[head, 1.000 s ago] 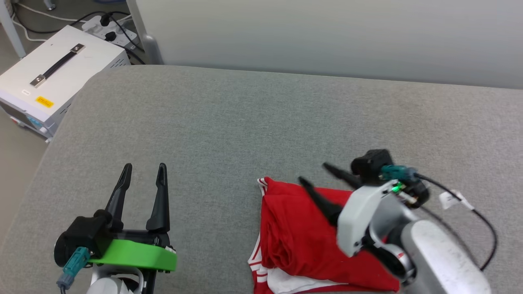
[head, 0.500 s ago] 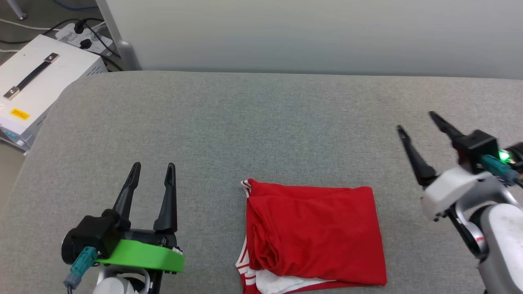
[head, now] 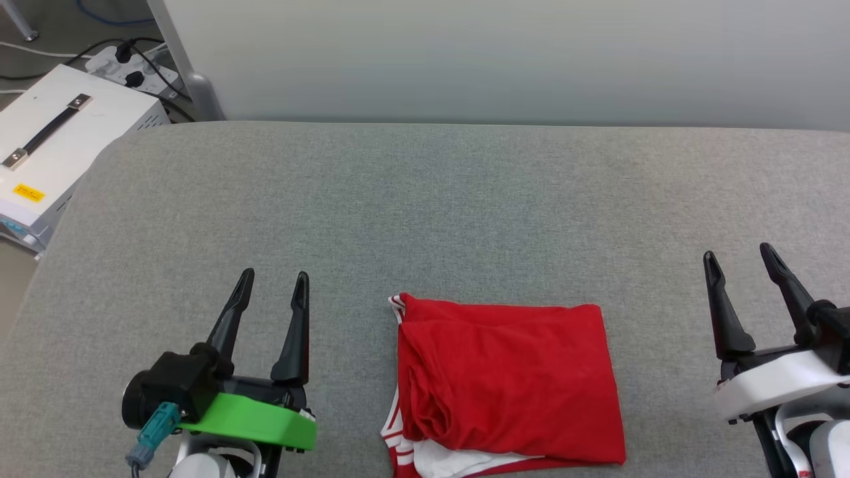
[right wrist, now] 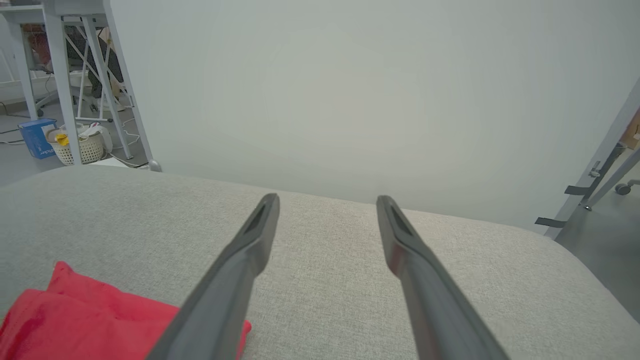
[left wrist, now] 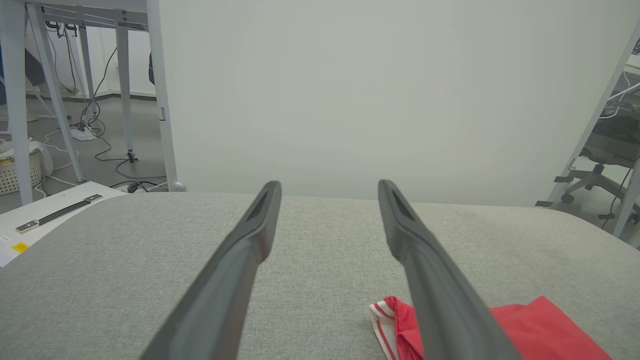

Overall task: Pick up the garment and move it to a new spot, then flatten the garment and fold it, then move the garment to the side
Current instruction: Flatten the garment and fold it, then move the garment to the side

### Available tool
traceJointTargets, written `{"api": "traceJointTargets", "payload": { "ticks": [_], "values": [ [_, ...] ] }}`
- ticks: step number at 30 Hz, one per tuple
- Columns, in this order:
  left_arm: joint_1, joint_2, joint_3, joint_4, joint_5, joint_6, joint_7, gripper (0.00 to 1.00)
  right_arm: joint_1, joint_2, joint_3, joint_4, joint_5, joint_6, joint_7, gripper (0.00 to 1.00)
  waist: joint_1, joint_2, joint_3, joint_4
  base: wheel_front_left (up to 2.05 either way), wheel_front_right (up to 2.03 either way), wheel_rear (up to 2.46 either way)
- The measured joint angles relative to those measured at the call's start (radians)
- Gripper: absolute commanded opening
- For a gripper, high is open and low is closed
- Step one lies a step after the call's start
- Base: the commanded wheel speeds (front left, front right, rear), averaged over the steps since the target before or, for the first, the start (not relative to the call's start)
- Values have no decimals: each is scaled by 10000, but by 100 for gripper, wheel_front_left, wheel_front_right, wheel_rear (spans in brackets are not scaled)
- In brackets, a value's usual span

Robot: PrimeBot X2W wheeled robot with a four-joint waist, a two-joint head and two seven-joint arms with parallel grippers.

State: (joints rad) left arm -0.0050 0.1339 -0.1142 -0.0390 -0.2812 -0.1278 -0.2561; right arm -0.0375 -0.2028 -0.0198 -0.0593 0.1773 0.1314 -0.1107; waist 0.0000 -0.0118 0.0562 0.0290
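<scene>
I see the garment point(head: 505, 378) folded on the surface point(head: 425, 199); left end effector point(head: 275, 274) and right end effector point(head: 737, 251) both parted, empty.

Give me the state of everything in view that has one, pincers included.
garment: folded into a rough rectangle, lying loose on the surface, white trim showing at its near left corner.
left pincer: open, empty, apart from the garment.
right pincer: open, empty, apart from the garment.
power strip: two black plugs in.
</scene>
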Motion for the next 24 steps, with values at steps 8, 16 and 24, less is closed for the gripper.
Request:
{"api": "traceJointTargets", "payload": {
  "ticks": [8, 16, 24],
  "values": [
    [2, 67, -155, 238, -35, 0, 0, 100, 352, 370, -50, -98, -69, 0, -82, 100, 0, 0, 54, 78, 0, 0, 0],
    [-8, 71, -148, 224, -61, 0, 0, 100, 353, 282, -61, -146, -67, 0, 211, 100, 0, 0, 98, 166, 0, 0, 0],
    [-26, 81, -161, 169, -61, 0, 0, 100, 470, 67, 696, -261, 637, 0, 3206, 100, 0, 0, 406, 353, 0, 0, 0]
  ]
}}
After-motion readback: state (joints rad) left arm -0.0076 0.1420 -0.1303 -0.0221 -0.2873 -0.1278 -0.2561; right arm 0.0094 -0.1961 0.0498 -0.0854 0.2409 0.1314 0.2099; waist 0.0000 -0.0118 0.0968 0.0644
